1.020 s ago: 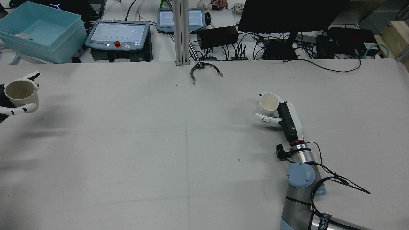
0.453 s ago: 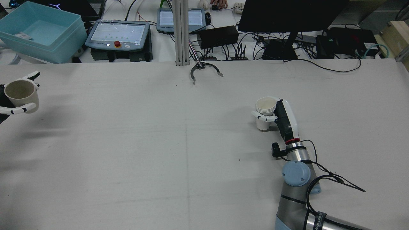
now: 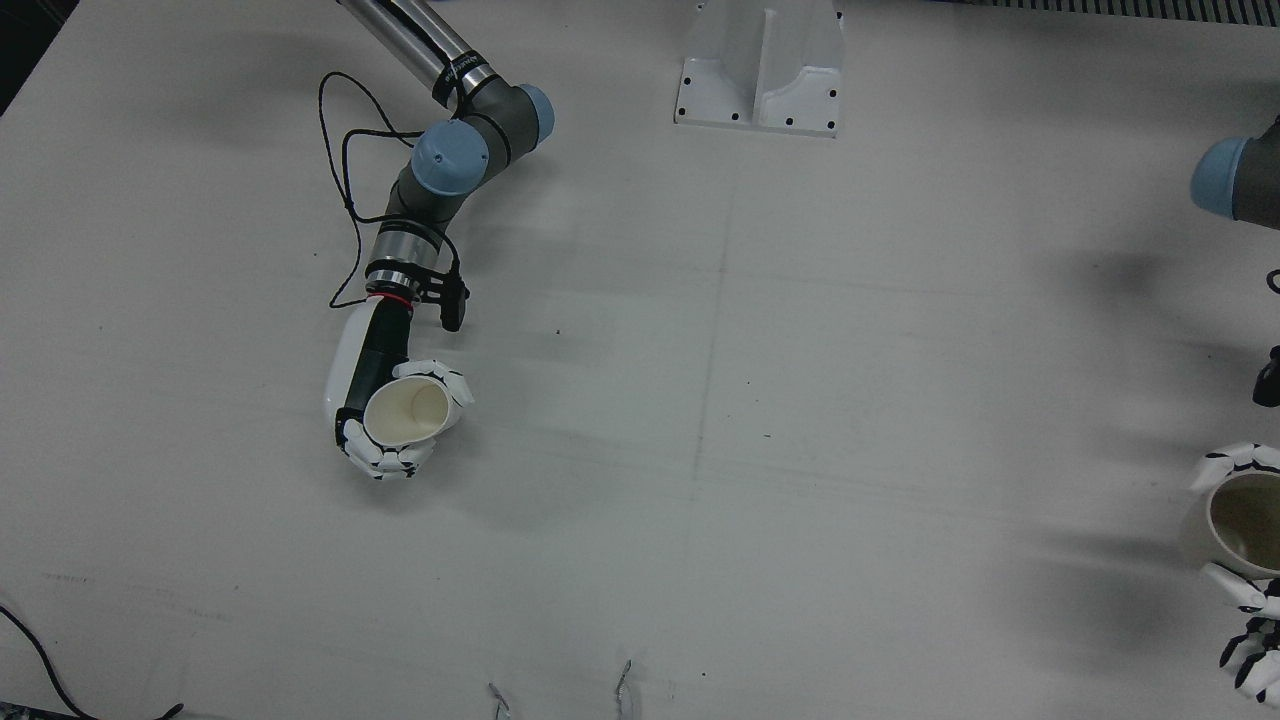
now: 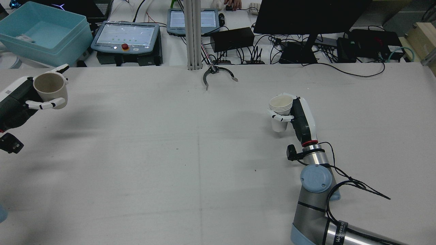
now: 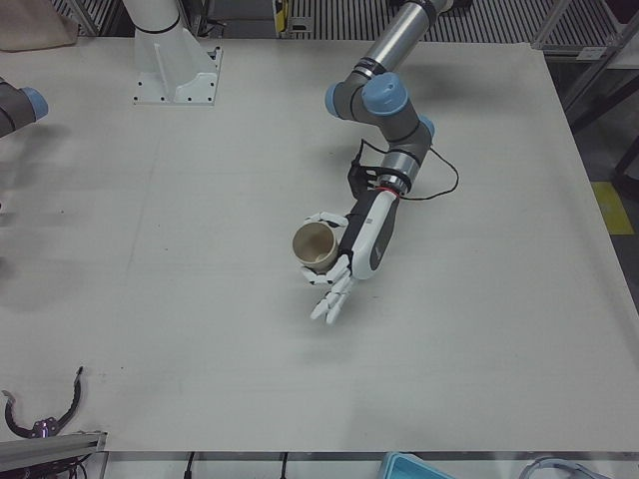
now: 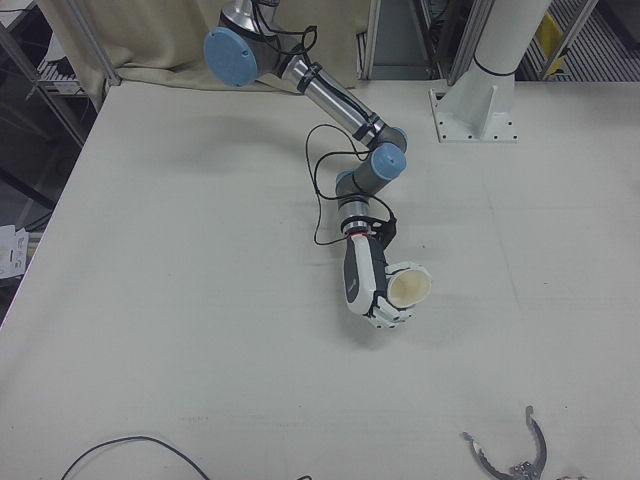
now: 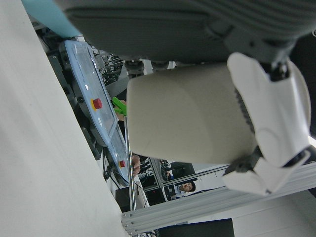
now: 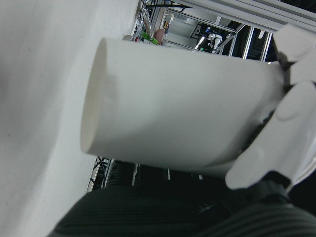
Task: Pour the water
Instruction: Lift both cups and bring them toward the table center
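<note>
A matt white paper cup [image 4: 281,112] and a matt beige cup [image 4: 50,89] are sitting in glossy white plastic fingers [image 4: 282,117].

Left hand [image 4: 32,98] with beige cup [image 4: 51,89] swung inward (higher), right hand [image 4: 296,117] raised slightly

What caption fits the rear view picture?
Each hand holds a cup: left hand, tan cup; right hand, white cup.

Your right hand [image 4: 295,117] is closed around a white paper cup [image 4: 280,108] and holds it above the table, arm stretched forward. Your left hand [image 4: 32,97] grips a beige cup [image 4: 50,90] upright, with its fingers wrapped around the wall.
</note>
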You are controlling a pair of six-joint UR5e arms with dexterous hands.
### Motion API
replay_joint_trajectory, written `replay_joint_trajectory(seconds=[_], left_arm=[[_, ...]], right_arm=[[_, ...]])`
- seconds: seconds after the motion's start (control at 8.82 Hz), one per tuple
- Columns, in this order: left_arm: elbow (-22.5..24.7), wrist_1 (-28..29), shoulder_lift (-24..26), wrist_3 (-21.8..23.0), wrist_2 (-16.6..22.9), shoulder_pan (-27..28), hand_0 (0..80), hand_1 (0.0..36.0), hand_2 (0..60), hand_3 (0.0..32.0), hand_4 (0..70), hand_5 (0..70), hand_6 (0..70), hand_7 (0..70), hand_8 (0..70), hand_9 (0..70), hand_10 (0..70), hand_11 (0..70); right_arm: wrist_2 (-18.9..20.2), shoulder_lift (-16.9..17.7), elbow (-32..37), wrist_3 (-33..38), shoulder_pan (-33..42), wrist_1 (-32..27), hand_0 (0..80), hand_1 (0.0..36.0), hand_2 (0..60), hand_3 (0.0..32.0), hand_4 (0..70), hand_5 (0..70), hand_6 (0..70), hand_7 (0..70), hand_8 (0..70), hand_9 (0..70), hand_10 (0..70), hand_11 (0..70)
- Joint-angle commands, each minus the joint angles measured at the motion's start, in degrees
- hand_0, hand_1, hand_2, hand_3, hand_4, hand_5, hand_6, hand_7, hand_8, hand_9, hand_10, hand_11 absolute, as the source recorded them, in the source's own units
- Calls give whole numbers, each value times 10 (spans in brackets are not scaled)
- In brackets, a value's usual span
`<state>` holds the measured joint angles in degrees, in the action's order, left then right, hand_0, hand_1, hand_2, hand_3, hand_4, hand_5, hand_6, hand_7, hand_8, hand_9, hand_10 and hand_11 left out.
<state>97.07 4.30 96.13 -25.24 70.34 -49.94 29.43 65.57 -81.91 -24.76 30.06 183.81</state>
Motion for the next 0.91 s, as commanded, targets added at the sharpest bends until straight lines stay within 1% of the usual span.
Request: replay_joint_trajectory(seconds=[0.0, 0.11, 0.23, 0.34, 0.45, 0.57, 0.68, 0.79], left_arm=[[1, -86, 120, -13, 3, 68, 392, 360, 600, 0, 248, 584, 59, 120, 17, 47, 61, 113], [-2, -106, 152, -18, 3, 100, 389, 360, 600, 0, 246, 579, 58, 118, 17, 47, 62, 114], [-7, -125, 184, -19, 2, 127, 388, 360, 600, 0, 249, 577, 60, 122, 18, 46, 62, 113], [-9, -138, 214, -32, 2, 155, 385, 360, 600, 0, 253, 577, 62, 123, 19, 46, 63, 115], [-15, -138, 232, -45, 2, 175, 383, 360, 600, 0, 254, 575, 63, 124, 19, 47, 63, 114], [-31, -141, 252, -48, 2, 190, 383, 360, 600, 0, 255, 567, 64, 123, 19, 47, 63, 113], [-47, -142, 267, -49, 2, 200, 386, 360, 600, 0, 254, 569, 65, 125, 19, 48, 63, 114], [-50, -142, 270, -49, 2, 202, 387, 360, 600, 0, 255, 568, 65, 126, 19, 47, 63, 114]], right_arm=[[5, 3, -22, -5, 12, 5, 475, 138, 420, 0, 305, 700, 613, 700, 558, 700, 391, 552], [11, 7, -32, -6, 18, 6, 477, 143, 413, 0, 298, 700, 599, 700, 541, 700, 383, 542], [32, 7, -39, -12, 29, 7, 480, 148, 414, 0, 290, 700, 593, 700, 534, 700, 378, 536], [47, 8, -53, -22, 38, 22, 483, 150, 407, 0, 287, 700, 588, 700, 527, 700, 374, 532], [66, 8, -81, -37, 50, 53, 485, 152, 400, 0, 283, 700, 583, 700, 521, 700, 369, 526], [94, 10, -127, -75, 75, 89, 484, 153, 392, 0, 273, 700, 569, 700, 508, 694, 358, 512], [132, 20, -194, -148, 106, 109, 485, 154, 382, 0, 258, 700, 549, 700, 491, 671, 345, 496], [181, 24, -289, -266, 134, 140, 487, 158, 383, 0, 246, 700, 538, 692, 481, 656, 338, 488]])
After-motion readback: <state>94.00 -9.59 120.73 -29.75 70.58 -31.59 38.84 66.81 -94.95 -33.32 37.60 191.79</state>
